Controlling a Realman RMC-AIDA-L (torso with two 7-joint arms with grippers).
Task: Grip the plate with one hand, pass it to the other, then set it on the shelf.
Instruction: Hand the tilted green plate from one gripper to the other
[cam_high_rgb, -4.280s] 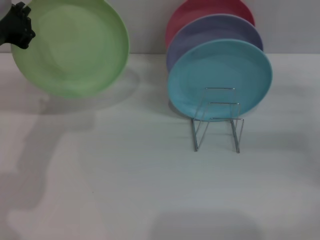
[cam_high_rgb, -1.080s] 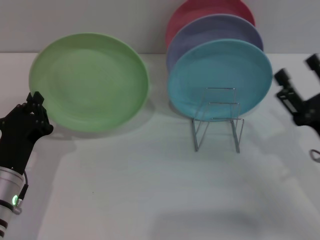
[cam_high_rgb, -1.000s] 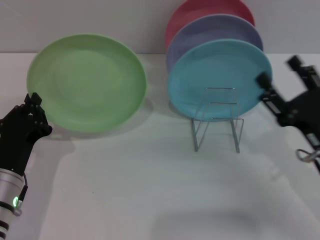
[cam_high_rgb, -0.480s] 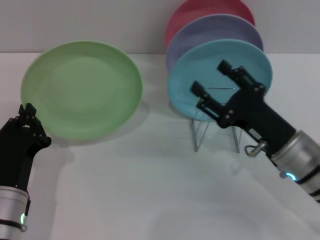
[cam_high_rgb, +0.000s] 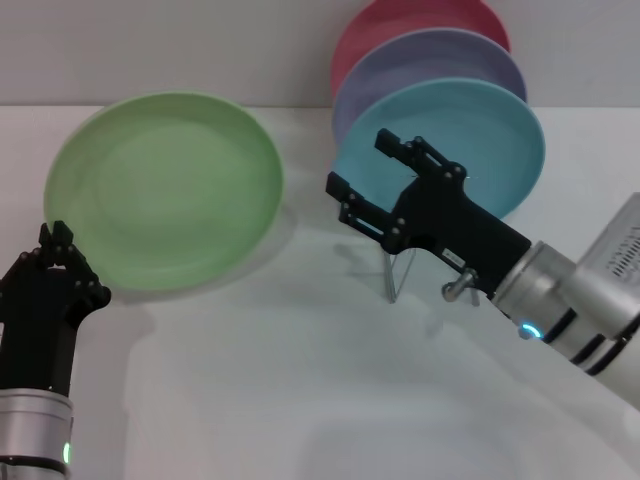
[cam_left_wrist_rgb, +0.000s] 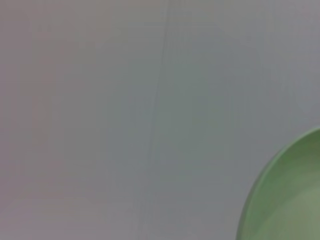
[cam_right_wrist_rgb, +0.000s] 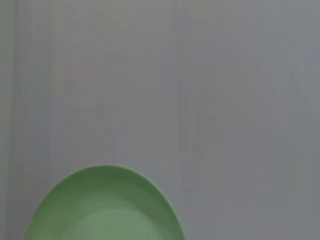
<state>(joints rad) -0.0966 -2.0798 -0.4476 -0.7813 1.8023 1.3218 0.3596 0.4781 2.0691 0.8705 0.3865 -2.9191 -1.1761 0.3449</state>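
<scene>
The light-green plate (cam_high_rgb: 165, 190) is held tilted above the table on the left. My left gripper (cam_high_rgb: 58, 258) is shut on its lower left rim. My right gripper (cam_high_rgb: 364, 172) is open, its jaws spread, a short way off the plate's right rim and in front of the shelf. The wire shelf (cam_high_rgb: 392, 281) is mostly hidden behind my right arm; only its front legs show. The plate also shows in the left wrist view (cam_left_wrist_rgb: 292, 200) and in the right wrist view (cam_right_wrist_rgb: 105, 210).
A light blue plate (cam_high_rgb: 500, 130), a purple plate (cam_high_rgb: 430, 55) and a pink plate (cam_high_rgb: 400, 20) stand in a row on the shelf at the back. The white table (cam_high_rgb: 280, 380) extends toward me.
My right arm has swung in from the right, across the front of the shelf, toward the green plate. My left gripper has kept the plate, sinking well down.
</scene>
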